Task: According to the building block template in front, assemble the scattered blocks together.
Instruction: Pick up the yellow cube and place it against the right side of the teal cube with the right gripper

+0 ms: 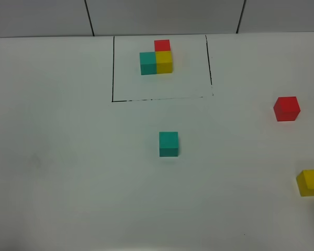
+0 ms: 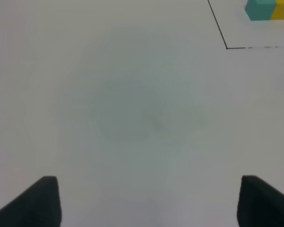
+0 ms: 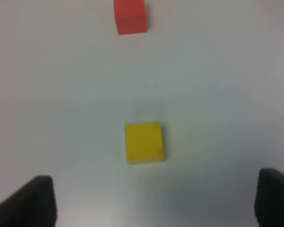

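Three loose cubes lay on the white table (image 1: 68,172), none touching another and none inside the black outline (image 1: 113,68) drawn round the template (image 1: 156,59). The template sat in the far part of that outline in the high view: a teal cube and a yellow cube side by side, with a red cube behind the yellow one, all three joined in an L.

The loose teal cube (image 1: 168,144) stood nearer the camera than the template, just outside the outline's near line and roughly in line with the template's yellow cube. The loose red cube (image 1: 287,109) stood well to the right of the template, past the outline's right side. The loose yellow cube (image 1: 310,182) lay farthest from the template, to its right and nearer the camera, close to the picture's right edge and apart from the red one.

The right gripper (image 3: 154,203) had its jaws set wide apart and held nothing. The yellow cube lay on the table ahead of the gap between its dark fingers (image 3: 31,203), touching neither, with the red cube beyond it.

The left gripper (image 2: 146,203) likewise had its jaws wide apart with nothing between them, over the table to the left of the template. Its wrist view caught the outline's near left corner and the template's teal and yellow cubes at the picture's edge.
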Tool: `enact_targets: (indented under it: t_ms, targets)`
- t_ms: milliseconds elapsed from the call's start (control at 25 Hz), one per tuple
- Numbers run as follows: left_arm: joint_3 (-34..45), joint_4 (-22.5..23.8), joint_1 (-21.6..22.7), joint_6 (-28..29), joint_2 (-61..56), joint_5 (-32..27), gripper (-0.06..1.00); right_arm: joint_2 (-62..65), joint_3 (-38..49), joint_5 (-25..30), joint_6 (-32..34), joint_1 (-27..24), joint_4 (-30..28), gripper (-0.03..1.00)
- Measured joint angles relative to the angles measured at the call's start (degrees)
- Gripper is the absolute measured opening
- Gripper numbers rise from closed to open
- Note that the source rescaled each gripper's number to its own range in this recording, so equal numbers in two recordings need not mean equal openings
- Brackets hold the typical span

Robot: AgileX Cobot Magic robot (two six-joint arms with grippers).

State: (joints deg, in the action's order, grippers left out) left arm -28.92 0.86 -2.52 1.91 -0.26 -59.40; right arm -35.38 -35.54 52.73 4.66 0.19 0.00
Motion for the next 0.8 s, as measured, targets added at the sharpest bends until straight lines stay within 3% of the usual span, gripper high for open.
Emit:
enact_targets:
  t_ms: [360,600,800]
  targets:
    - [0.00,0.00,0.00,0.00,0.00,0.00,0.80,-31.31,-9.98,0.65,-0.05,0.00,-5.41,0.73]
    - [0.00,0.00,0.00,0.00,0.00,0.00,0.80,-42.65,-10.09,-0.07,-4.97,0.00,-1.28,0.73]
    - [0.00,0.00,0.00,0.00,0.00,0.00,0.80,-46.91,-8.66,-5.59,-9.22,0.00,1.82,0.73]
